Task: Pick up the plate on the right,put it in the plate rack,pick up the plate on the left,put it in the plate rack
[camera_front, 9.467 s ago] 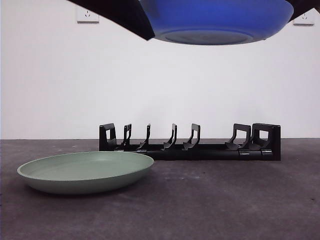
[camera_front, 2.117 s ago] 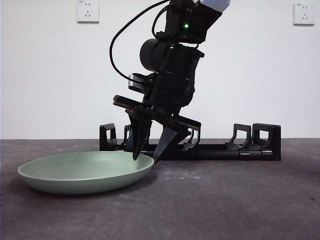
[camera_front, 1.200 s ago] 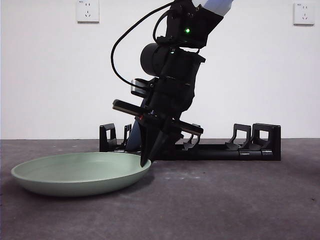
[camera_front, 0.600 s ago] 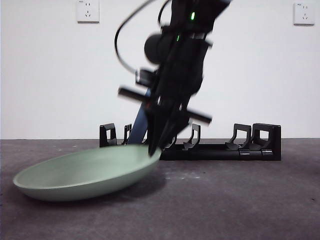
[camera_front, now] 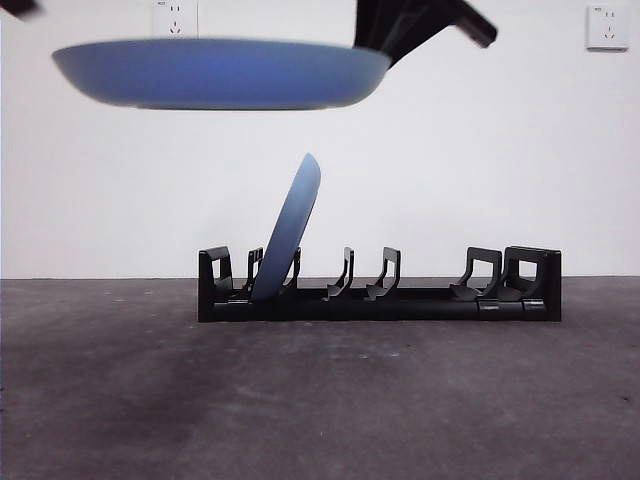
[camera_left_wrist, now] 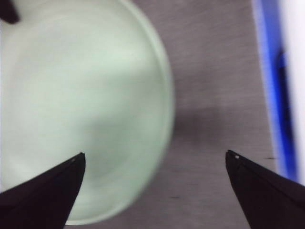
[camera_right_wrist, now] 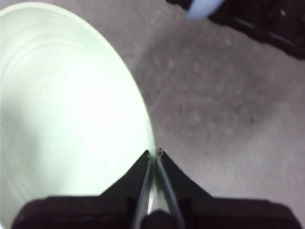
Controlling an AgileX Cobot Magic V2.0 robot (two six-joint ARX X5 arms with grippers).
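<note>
The pale green plate [camera_right_wrist: 62, 119] hangs high above the table, and my right gripper [camera_right_wrist: 156, 155] is shut on its rim. Seen from below in the front view, this plate [camera_front: 220, 75] looks bluish and level, with the right gripper [camera_front: 378, 55] at its right edge. The blue plate [camera_front: 290, 230] stands tilted in the plate rack [camera_front: 430, 300], between prongs near the rack's left end. My left gripper [camera_left_wrist: 155, 153] is open with nothing in it, above the green plate [camera_left_wrist: 81, 105], and a straight-edged blue and white object shows to one side.
Dark grey table top [camera_front: 320, 400] runs in front of the rack. A white wall with two sockets [camera_front: 176, 18] stands behind. A black arm tip [camera_front: 20, 8] shows at the top left corner of the front view.
The right gripper closed on the green plate's rim, tipped it up, then lifted it off the table to the top of the front view. The blue plate in the rack now shows.
</note>
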